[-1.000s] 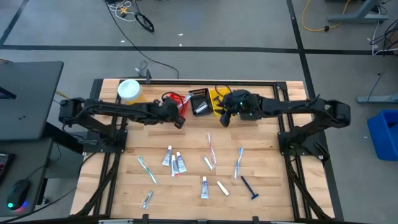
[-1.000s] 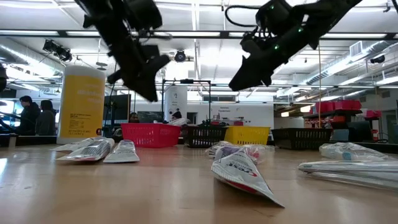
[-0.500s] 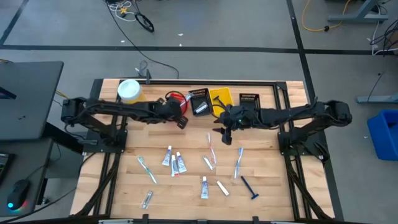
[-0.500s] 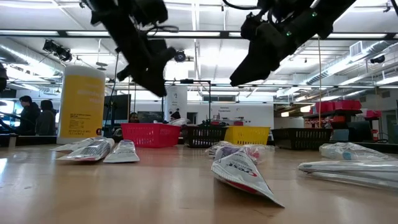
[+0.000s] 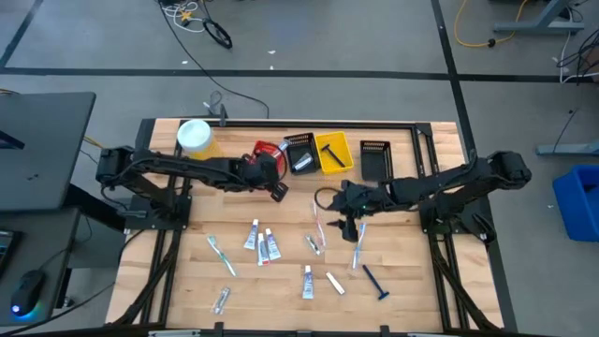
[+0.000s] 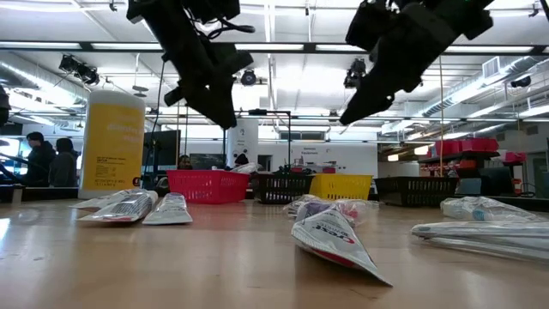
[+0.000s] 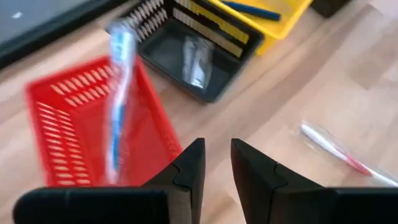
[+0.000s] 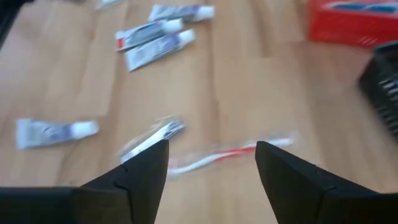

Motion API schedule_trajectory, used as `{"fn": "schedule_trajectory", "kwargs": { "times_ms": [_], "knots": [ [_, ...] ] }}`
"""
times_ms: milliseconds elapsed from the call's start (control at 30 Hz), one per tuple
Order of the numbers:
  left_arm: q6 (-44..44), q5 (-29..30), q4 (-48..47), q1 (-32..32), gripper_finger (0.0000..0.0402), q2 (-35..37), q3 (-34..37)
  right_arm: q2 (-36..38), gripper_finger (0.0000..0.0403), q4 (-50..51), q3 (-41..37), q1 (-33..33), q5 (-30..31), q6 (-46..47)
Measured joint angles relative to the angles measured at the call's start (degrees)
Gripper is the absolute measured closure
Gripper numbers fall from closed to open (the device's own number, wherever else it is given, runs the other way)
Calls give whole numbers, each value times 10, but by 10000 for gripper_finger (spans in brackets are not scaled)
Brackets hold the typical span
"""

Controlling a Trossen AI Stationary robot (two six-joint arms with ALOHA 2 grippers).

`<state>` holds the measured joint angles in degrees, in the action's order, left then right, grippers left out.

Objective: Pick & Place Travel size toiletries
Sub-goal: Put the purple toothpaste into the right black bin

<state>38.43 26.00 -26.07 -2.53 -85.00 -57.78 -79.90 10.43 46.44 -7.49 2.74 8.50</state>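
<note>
Travel size toiletries lie scattered on the wooden table: tubes [image 5: 262, 241], wrapped toothbrushes [image 5: 359, 245], a dark blue razor [image 5: 376, 281] and packets [image 5: 334, 283]. My right gripper [image 5: 342, 220] hovers open over a red-toned wrapped toothbrush [image 8: 230, 155] and a packet [image 8: 152, 140], touching neither. My left gripper [image 5: 277, 190] is just on the near side of the red bin [image 5: 265, 154], its fingers [image 7: 186, 174] a narrow gap apart and empty. A blue toothbrush [image 7: 118, 99] is in the red bin [image 7: 68, 118]. In the low view both grippers, left [image 6: 219, 107] and right [image 6: 360, 107], hang well above the table.
Along the far edge stand the red bin, a black bin [image 5: 299, 153] with a packet in it, a yellow bin [image 5: 332, 150] with a blue razor [image 7: 252, 9], another black bin [image 5: 374, 159], and a yellow white-lidded canister [image 5: 195, 137]. Bare wood lies between bins and toiletries.
My right gripper has travelled from over the yellow bin toward the table's near edge and now hangs over the scattered toothbrushes. My left gripper has drifted slightly toward the near right, away from the red bin.
</note>
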Motion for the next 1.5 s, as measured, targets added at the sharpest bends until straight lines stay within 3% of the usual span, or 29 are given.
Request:
{"fn": "schedule_trajectory", "kwargs": {
  "times_ms": [233, 467, 633, 900, 1167, 1367, 1500],
  "knots": [
    [44, -48, -1, 50, 317, -9, 0, 0, 176, 29, 0, -49, 0, 39],
    [78, -49, -2, 118, 317, -15, 0, 0, 193, 25, -11, -88, -5, 61],
    [104, -49, -1, 155, 317, -20, 0, 0, 175, -17, -37, -109, -5, 65],
    [148, -99, -1, 178, 313, -25, 0, 0, 138, -66, -66, -122, 11, 76],
    [197, -136, -2, 199, 272, -25, 0, 0, 158, -117, -75, -120, 12, 28],
    [99, -97, -1, 206, 257, -25, 0, 0, 170, -128, -75, -120, 12, -13],
    [113, -89, -1, 206, 258, -25, 0, 0, 162, -126, -75, -120, 11, -27]
  ]
}}
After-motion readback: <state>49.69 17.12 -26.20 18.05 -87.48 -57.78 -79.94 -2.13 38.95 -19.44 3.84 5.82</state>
